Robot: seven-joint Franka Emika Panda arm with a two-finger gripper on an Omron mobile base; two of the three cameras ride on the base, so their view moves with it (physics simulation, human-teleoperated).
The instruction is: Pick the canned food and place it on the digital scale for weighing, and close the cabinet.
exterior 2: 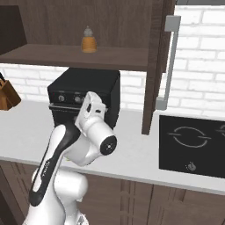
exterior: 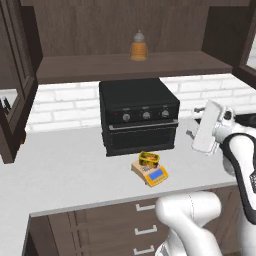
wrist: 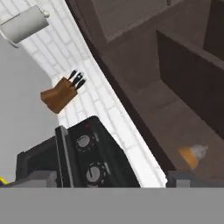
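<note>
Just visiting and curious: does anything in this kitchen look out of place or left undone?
Nothing is spilled or damaged. The cabinet stands open, its door swung out over the counter. The canned food sits on the digital scale, slightly toward its back edge.

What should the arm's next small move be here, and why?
Probably swing toward the open cabinet door and start pushing it shut. The canned food already sits on the digital scale in front of the toaster oven, and the pincer, raised to the right of the oven, holds nothing. The cabinet doors stand open on both sides.
</note>
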